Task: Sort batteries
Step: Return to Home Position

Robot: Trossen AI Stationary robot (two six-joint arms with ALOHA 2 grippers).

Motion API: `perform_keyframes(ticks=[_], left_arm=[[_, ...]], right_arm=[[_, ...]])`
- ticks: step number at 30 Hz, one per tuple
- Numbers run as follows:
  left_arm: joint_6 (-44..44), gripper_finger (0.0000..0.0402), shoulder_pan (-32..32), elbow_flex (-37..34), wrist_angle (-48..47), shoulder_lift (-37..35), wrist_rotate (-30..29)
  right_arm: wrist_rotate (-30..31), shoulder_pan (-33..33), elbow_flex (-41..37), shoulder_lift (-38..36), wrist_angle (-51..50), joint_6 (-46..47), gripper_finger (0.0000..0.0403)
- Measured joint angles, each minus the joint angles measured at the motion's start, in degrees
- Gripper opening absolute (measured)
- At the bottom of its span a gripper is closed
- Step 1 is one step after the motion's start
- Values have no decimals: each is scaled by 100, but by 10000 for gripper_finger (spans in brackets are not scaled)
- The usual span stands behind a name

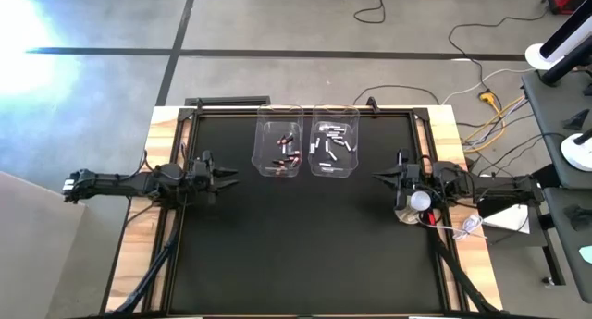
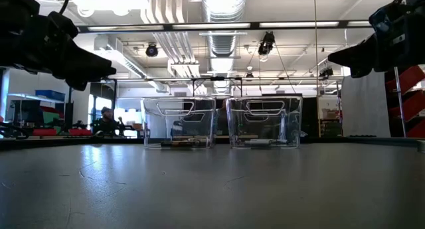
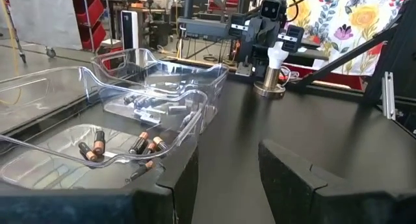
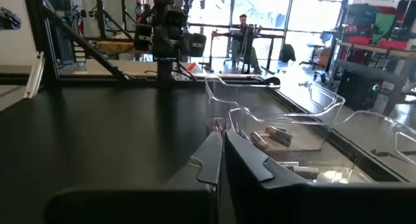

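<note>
Two clear plastic bins stand side by side at the table's far middle. The left bin [image 1: 279,148] holds several dark batteries with red marks [image 3: 97,146]. The right bin [image 1: 333,143] holds several silvery-white batteries [image 3: 146,107]. Every battery lies on its bin's floor. My left gripper [image 1: 233,177] hovers above the table, left of the bins, and points toward them; it is open [image 3: 227,165] and holds nothing. My right gripper [image 1: 376,177] hovers to the right of the bins and points toward them; it is shut [image 4: 222,143] and empty.
A white light bulb on a metal base with a white cord [image 1: 418,203] sits beside my right arm near the table's right edge. Black table surface [image 1: 296,245] stretches between the arms and toward the near edge. Cables lie on the floor beyond the table. A person [image 4: 244,36] sits in the room behind.
</note>
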Motion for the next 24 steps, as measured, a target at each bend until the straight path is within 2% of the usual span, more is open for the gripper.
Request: perform_keyframes(ticks=[12, 24], left_arm=[[0, 139, 0, 46, 12, 199, 2], [0, 139, 0, 52, 13, 263, 2]], right_arm=[[3, 0, 0, 0, -1, 725, 13], [4, 0, -2, 0, -1, 725, 13]])
